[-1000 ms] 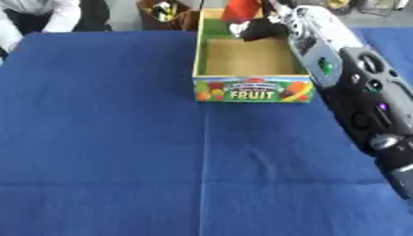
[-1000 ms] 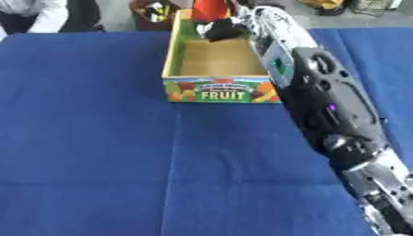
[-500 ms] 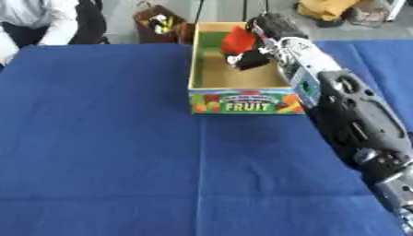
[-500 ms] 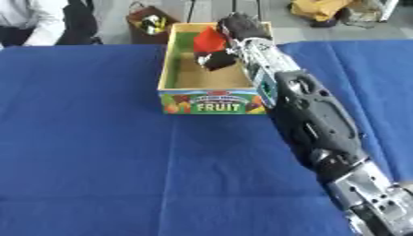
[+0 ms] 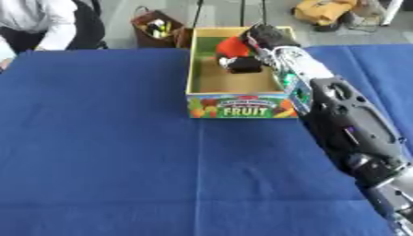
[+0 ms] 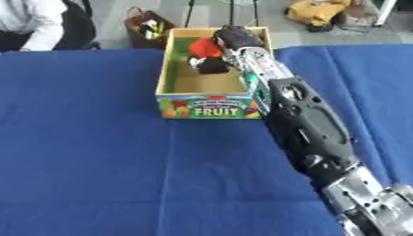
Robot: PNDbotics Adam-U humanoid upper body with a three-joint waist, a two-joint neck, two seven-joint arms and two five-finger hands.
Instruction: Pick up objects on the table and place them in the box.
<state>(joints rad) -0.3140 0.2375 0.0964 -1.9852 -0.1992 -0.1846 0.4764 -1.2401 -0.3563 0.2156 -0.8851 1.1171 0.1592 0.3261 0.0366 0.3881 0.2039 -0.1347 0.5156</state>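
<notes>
We find the right hand [image 5: 260, 38] clamped on a red object [image 5: 232, 46] over the box's [image 5: 234, 105] far end.

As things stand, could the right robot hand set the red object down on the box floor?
Probably yes: the right robot hand is already over the open box, curled round the red object, with bare floor below.

A red object [image 5: 232, 46] is held at the far end inside the open cardboard fruit box [image 5: 234, 106], upper centre of frame.

R hand [image 5: 260, 39] w/ red object [image 5: 232, 46] has dropped from above box [image 5: 234, 110] rim to inside it.
</notes>
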